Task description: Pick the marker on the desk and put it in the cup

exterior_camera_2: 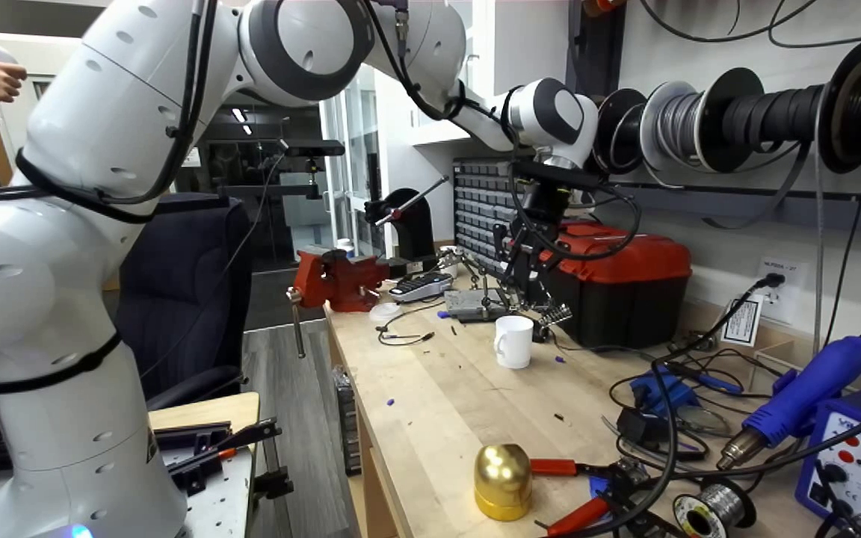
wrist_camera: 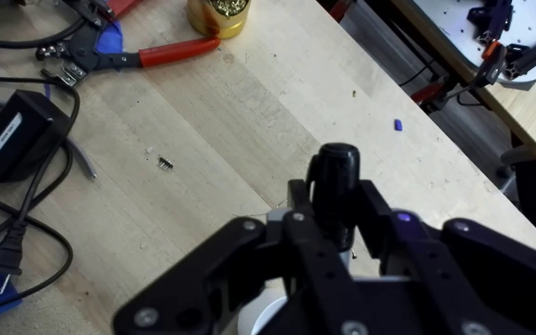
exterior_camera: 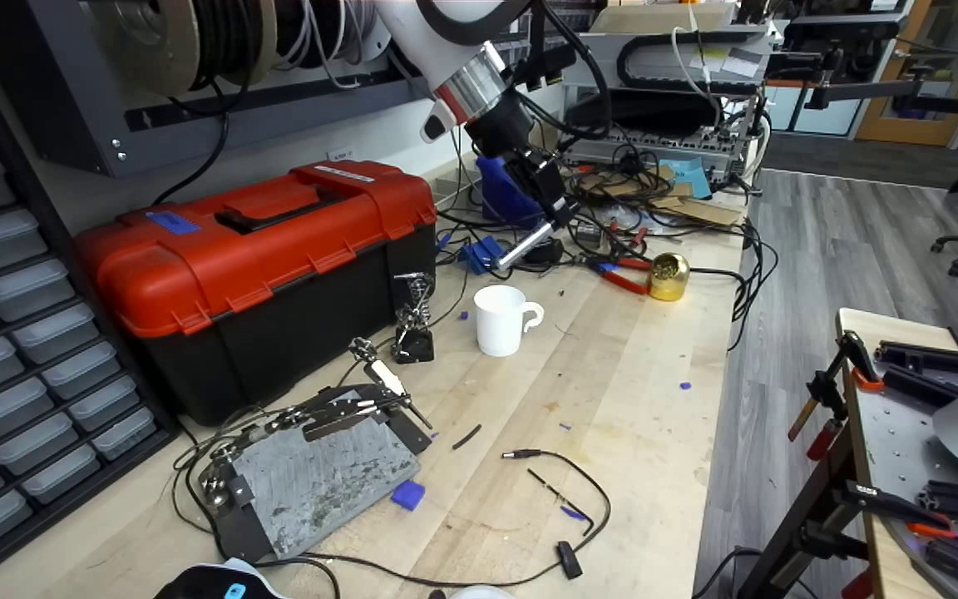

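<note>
The marker has a black cap (wrist_camera: 338,172) in the wrist view and a pale silver body (exterior_camera: 525,245) in an exterior view. My gripper (wrist_camera: 332,197) is shut on the cap. My gripper (exterior_camera: 560,212) holds the marker tilted in the air, its lower end just above the cup's rim in that view. The white cup (exterior_camera: 499,323) stands upright on the desk (exterior_camera: 612,358); it also shows in an exterior view (exterior_camera_2: 513,344), below my gripper (exterior_camera_2: 526,280), where I cannot make out the marker. In the wrist view the cup (wrist_camera: 254,314) is mostly hidden behind the gripper.
A red and black toolbox (exterior_camera: 279,249) stands along the wall. A soldering helper stand (exterior_camera: 414,324) is close beside the cup. Red-handled pliers (exterior_camera: 624,276) and a gold tip cleaner (exterior_camera: 668,279) lie farther along the desk. Cables (exterior_camera: 612,195) clutter the back.
</note>
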{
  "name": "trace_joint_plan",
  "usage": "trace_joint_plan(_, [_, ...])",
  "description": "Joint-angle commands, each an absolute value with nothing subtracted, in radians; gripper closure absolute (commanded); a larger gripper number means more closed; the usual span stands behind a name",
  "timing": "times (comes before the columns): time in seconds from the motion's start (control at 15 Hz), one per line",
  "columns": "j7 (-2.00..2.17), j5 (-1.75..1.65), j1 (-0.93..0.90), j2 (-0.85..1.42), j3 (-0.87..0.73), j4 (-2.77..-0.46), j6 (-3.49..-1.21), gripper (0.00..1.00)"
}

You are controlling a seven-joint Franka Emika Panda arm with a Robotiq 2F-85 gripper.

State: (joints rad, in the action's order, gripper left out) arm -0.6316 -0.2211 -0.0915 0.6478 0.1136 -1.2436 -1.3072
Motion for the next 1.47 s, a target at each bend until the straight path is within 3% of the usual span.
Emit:
trace_joint_plan(0.0, [-0.663, -0.253, -0.106, 0.691, 0.12, -1.175, -1.243, 0.93])
trace_joint_plan(1.4, [-0.754, -0.304, -0.135, 0.835, 0.117, -1.013, -1.14, 0.93])
